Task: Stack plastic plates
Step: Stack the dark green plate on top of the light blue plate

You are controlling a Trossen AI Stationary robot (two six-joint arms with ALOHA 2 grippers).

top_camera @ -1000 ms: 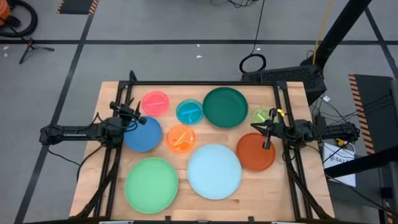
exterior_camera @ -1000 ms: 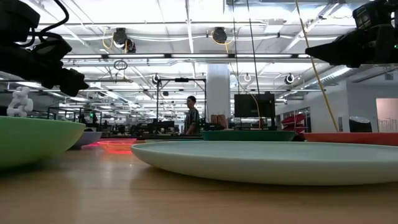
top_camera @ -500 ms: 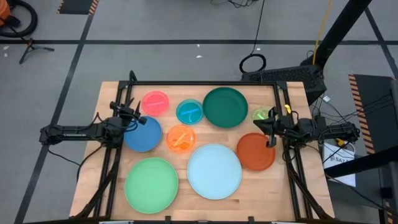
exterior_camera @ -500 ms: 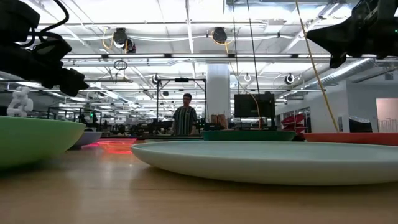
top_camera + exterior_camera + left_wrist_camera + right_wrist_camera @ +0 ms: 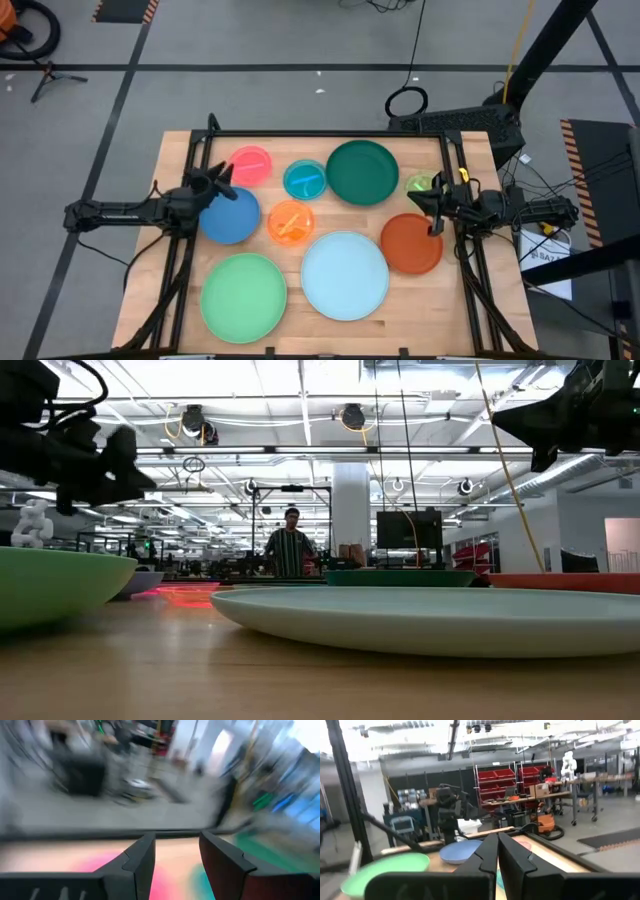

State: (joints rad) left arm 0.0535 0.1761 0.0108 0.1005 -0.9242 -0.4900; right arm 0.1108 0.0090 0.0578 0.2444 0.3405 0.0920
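Plates all lie single on the table (image 5: pixel 175 150), none stacked yet. Largest first: light blue plate (image 5: pixel 344 276) at the near middle, light green plate (image 5: pixel 243 292) to its left, dark green plate (image 5: pixel 362 172) at the far middle. Medium: red-orange plate (image 5: pixel 410 243) near the right edge, blue plate (image 5: pixel 229 215) near the left. Small: pink plate (image 5: pixel 250 165) and cyan plate (image 5: pixel 304 179) along the far side, orange plate (image 5: pixel 291 222) in the centre between blue and light blue, lime plate (image 5: pixel 421 185) at far right, partly hidden by the right arm.

Change over the last second: left gripper (image 5: pixel 220 183) has turned at the wrist, fingers now pointing toward the pink plate, hovering over the far rim of the blue plate; its wrist view is smeared by the motion. Jaws stand partly apart, nothing between them. Right gripper (image 5: pixel 433 212) has drawn back a little from over the red-orange plate and sits above that plate's far rim, just beside the lime plate; fingers pressed together, empty. No plate has shifted.

Reading: left arm looks to be lining up on a first pick, likely pink or blue; stacking not begun.

Person (image 5: pixel 290 550) stands in the room beyond, now facing the table.

Writing: only a few capitals, about "SA", legible on the white sign right of the table.
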